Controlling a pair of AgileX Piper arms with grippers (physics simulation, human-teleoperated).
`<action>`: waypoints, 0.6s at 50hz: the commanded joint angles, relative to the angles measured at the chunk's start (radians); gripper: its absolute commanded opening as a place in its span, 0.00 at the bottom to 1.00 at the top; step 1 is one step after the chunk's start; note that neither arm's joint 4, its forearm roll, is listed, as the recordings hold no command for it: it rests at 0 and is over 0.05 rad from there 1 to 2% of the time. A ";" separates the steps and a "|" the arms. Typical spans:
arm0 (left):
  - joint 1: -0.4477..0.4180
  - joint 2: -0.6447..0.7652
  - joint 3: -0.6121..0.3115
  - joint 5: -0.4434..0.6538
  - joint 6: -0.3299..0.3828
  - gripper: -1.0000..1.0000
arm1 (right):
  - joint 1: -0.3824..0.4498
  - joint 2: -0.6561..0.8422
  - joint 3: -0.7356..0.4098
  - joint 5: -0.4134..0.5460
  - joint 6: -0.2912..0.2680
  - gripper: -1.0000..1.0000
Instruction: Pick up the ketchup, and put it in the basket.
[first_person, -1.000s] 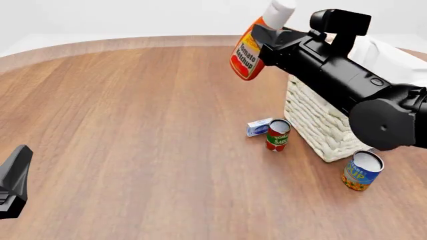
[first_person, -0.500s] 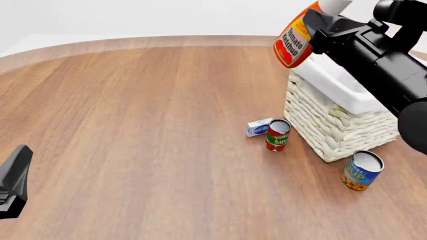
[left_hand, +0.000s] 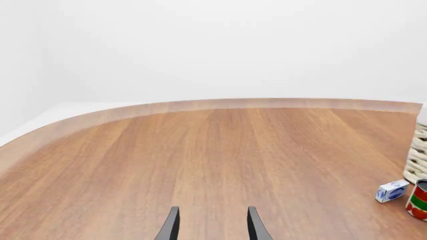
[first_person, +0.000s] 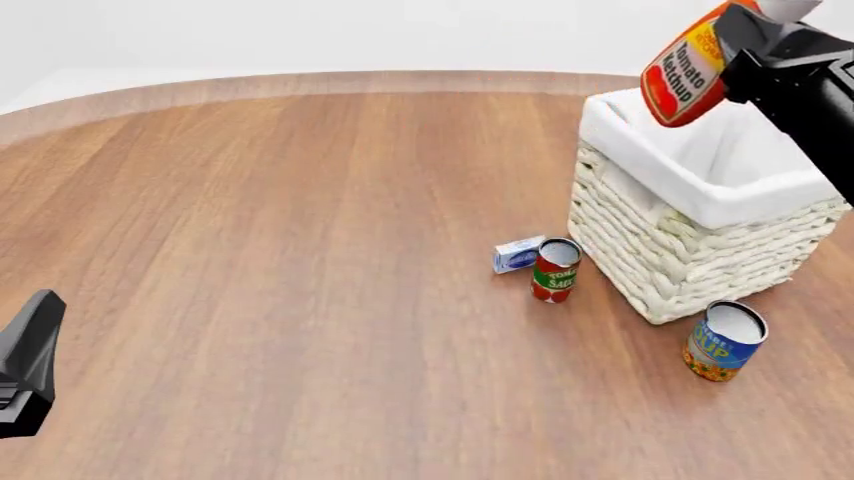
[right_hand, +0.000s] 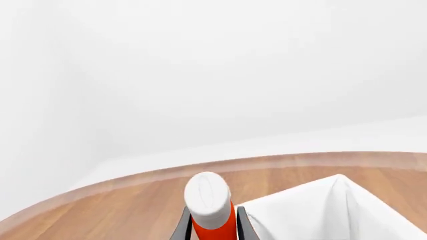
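The right gripper (right_hand: 212, 227) clamps the ketchup (first_person: 685, 72) just below its cap, tilted, above the basket (first_person: 694, 190). Its smooth plastic probably slips easily. The left gripper (left_hand: 211, 225) gapes empty.

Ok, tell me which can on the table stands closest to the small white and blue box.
The red and green can, right beside the box. The blue and orange can stands farther off, by the basket's near corner.
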 joint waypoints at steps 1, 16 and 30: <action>0.000 0.000 0.000 0.000 0.000 1.00 | -0.090 -0.077 0.030 0.022 -0.006 0.00; 0.000 0.000 0.000 0.000 0.000 1.00 | -0.171 -0.125 0.052 0.066 -0.083 0.00; 0.000 0.000 0.000 0.000 0.000 1.00 | -0.196 -0.053 0.030 0.078 -0.146 0.00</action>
